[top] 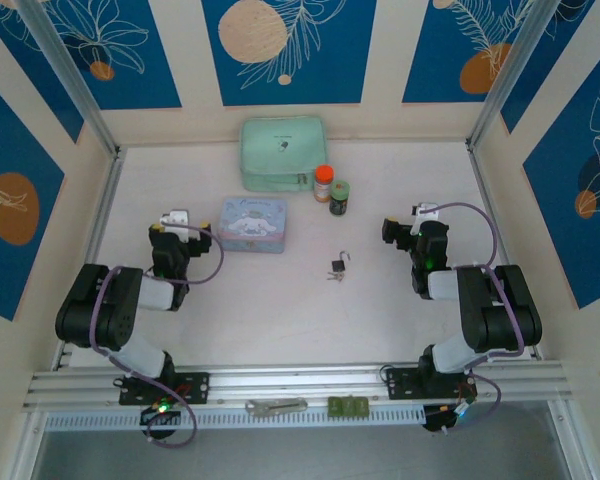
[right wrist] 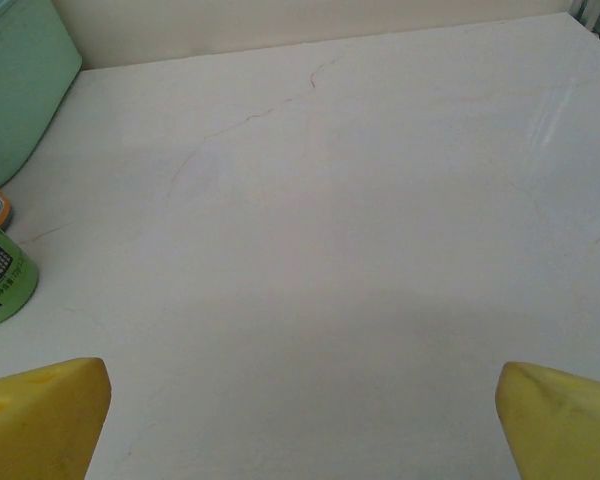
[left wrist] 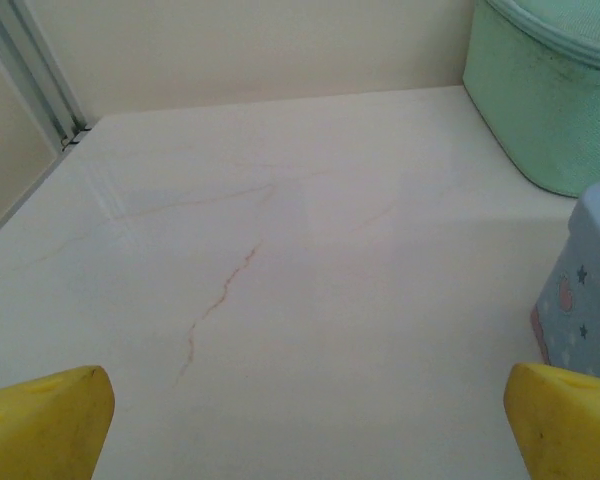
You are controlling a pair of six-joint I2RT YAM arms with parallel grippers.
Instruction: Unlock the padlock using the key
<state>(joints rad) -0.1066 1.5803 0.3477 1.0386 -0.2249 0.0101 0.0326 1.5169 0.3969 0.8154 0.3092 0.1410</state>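
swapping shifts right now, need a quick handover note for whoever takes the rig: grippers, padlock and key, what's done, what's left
Left gripper: open, empty, over bare table beside the light blue tin.
Right gripper: open, empty, over bare table to the right of the green jar.
Padlock: lying on the table between the two arms, nearer than the tin.
Key: lying right by the padlock on its near side; too small to tell if they touch.
Done: padlock unlocked, shackle swung open.
Left: nothing more to unlock.
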